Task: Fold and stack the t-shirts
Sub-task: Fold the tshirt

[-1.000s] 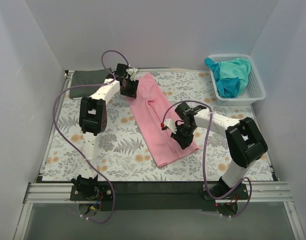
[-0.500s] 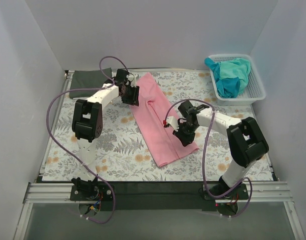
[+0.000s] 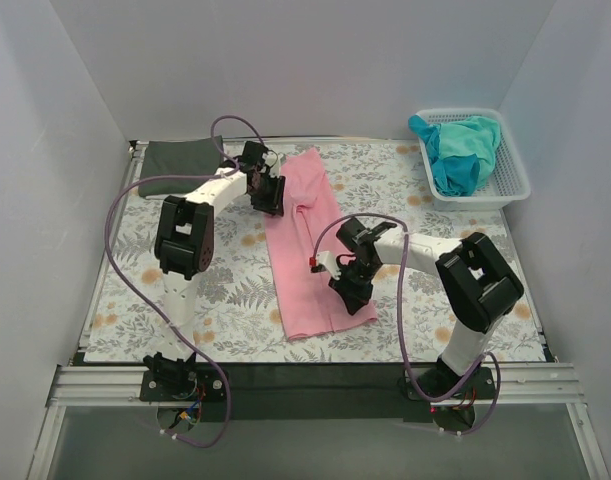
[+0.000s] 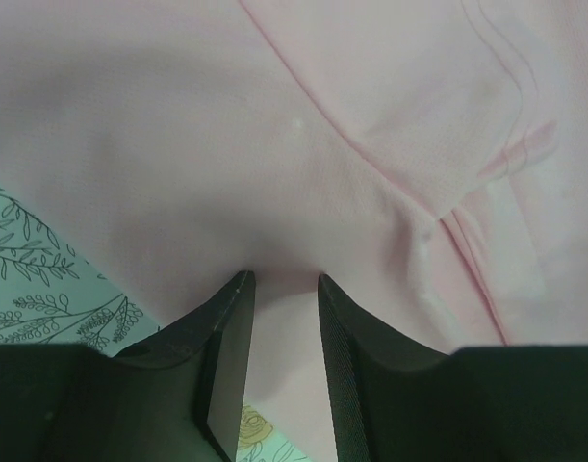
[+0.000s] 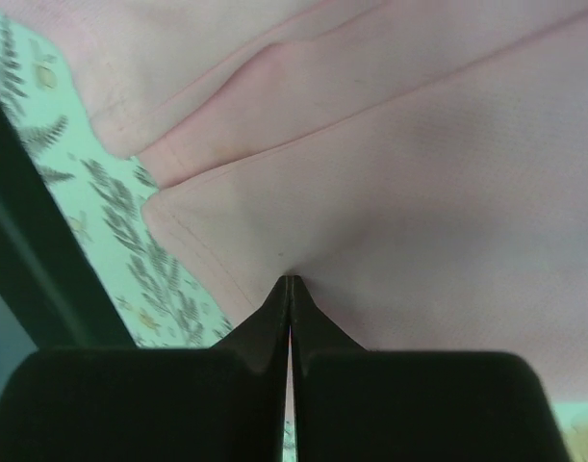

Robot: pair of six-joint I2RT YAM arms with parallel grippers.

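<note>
The light pink t-shirt (image 3: 310, 240) lies as a long folded strip on the floral tablecloth (image 3: 225, 290). My left gripper (image 3: 272, 197) is at its far left edge. In the left wrist view (image 4: 284, 279) the jaws are closed to a narrow gap with a fold of pink cloth (image 4: 370, 125) between them. My right gripper (image 3: 351, 290) is at the strip's near right edge. In the right wrist view (image 5: 291, 279) it is shut, pinching pink cloth (image 5: 419, 192) at its tips. The charcoal grey t-shirt (image 3: 180, 156) lies folded at the back left. The teal t-shirt (image 3: 460, 150) is bunched in the basket.
The white mesh basket (image 3: 515, 172) stands at the back right corner. White walls enclose the table on three sides. A black rail runs along the near edge (image 3: 305, 375), with the arm bases on it.
Both grippers moved with the pink shirt. Its near end swung left and nearer to me, so the strip now lies more upright. The left gripper shifted slightly right.
</note>
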